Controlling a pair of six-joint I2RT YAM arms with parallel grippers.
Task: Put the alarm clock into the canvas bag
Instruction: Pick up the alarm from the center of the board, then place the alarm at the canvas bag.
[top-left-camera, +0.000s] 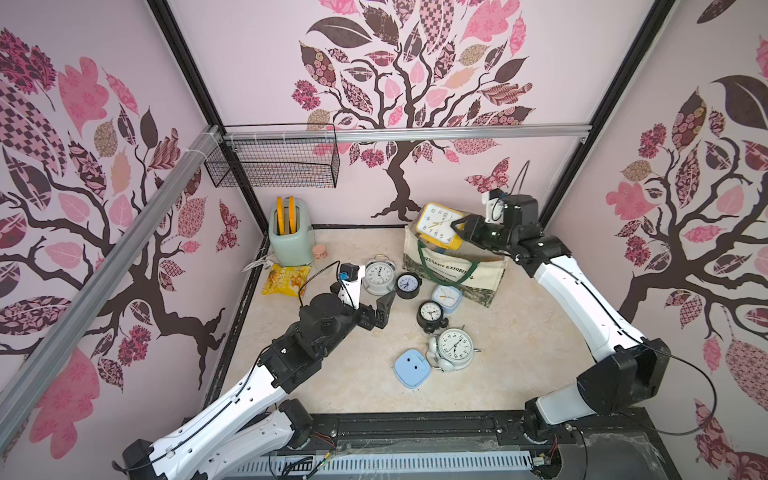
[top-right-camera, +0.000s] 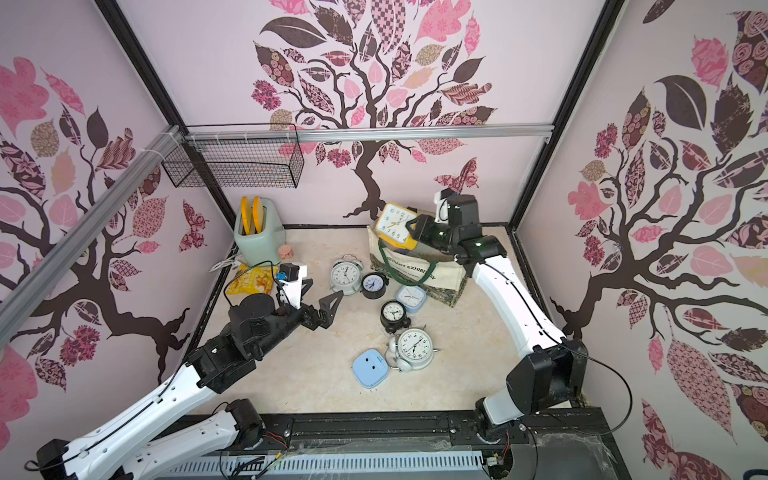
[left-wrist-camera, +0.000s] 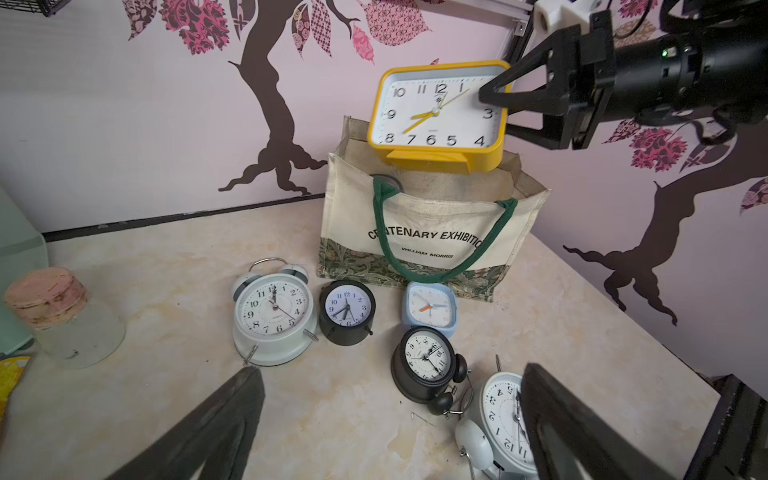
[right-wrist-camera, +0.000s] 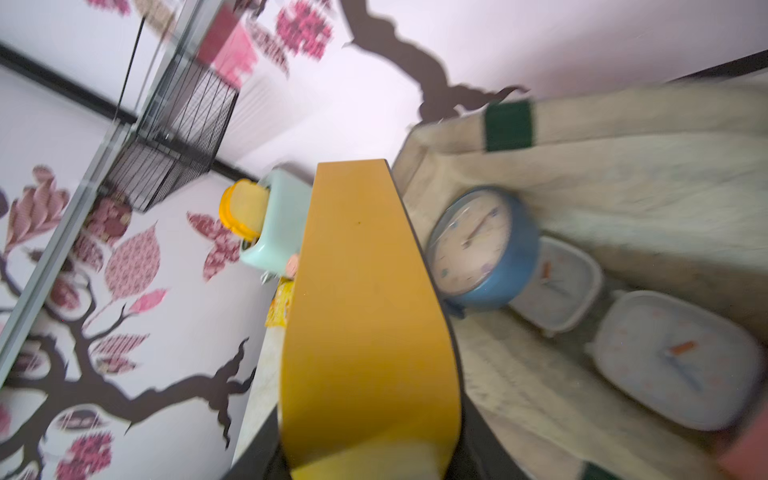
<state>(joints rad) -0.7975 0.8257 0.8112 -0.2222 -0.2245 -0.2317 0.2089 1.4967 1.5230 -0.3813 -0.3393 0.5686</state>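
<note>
Left gripper (top-right-camera: 325, 290) was wide open and empty, well left of the canvas bag (top-left-camera: 484, 272), white twin-bell clock (top-left-camera: 379, 276) and small black clock (top-left-camera: 407, 285) were just left of the bag, right gripper (top-left-camera: 455, 227) clamped the yellow alarm clock (top-left-camera: 437, 222) above the bag's open mouth.

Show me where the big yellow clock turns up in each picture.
A top view: yellow clock at the back, above the canvas bag.
A top view: clock in the same place.
Left wrist: clock upper middle.
Right wrist: clock centre, edge-on.
Shared landmark: the canvas bag.
</note>
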